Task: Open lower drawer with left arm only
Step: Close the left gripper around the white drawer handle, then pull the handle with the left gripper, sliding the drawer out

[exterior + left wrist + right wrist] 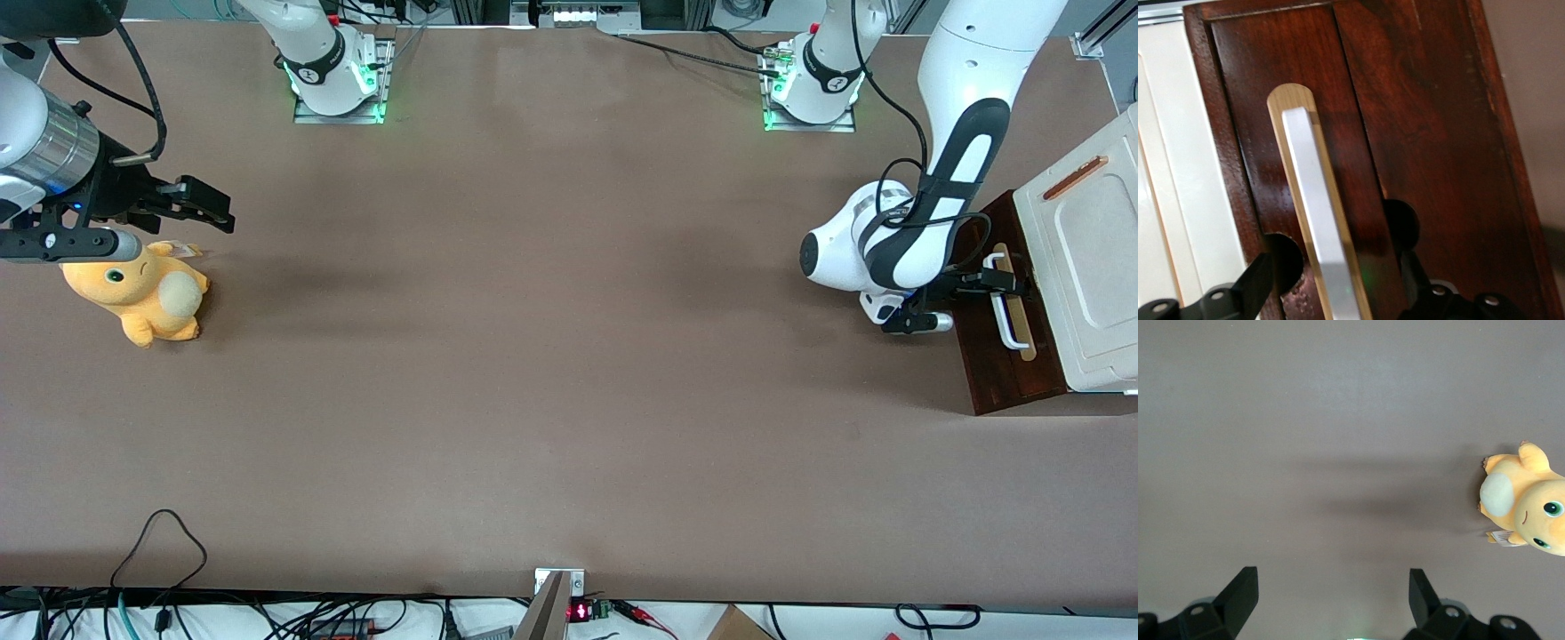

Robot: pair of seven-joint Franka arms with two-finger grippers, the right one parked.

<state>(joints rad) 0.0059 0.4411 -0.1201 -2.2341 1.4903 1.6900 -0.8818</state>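
We see the left arm point(942, 222) reaching down from its base at about 1 o'clock on the table toward 3 o'clock. Its white elbow link with the black stripe bends low, and the wrist turns sideways. The gripper point(996, 277) sits at the end, pointing to 3 o'clock. In the wrist view its two black fingers point(1261, 280) stand apart, clearly spread wide.

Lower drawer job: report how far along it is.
Done: the left arm has reached the lower drawer, and its gripper is open with a finger on each side of the white handle. In hand: lining up the grasp. Left: closing on the handle and pulling; no pale inside of the drawer shows.
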